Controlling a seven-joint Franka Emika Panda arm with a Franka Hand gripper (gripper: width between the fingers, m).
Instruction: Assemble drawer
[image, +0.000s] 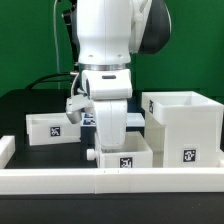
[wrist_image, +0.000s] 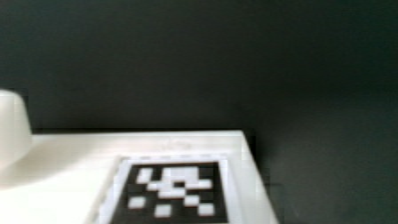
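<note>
White plastic housing (image: 183, 124): the drawer's large cube, at 3 o'clock from the arm in the exterior view. Its open side faces up and a tag sits low on its near face.
Front tray (image: 126, 156): a shallow white tray at 6 o'clock from the arm, just behind the low rail (image: 50, 181). It has a tag on its near wall.
Knob (image: 92, 155): a small round stub sticking out of the Front tray toward 9 o'clock.
Left tray (image: 49, 127): at 9 o'clock from the arm, apart from the Front tray, with a tag on its near wall.
Gripper (image: 111, 134): points straight down at the back of the Front tray. The fingertips are hidden behind the tray wall, so I cannot tell whether they are parted, closed or holding anything.
Wrist view: blurred. It shows a flat white surface (wrist_image: 71, 150) bearing a tag (wrist_image: 169, 190), with the dark table (wrist_image: 214, 60) beyond.
</note>
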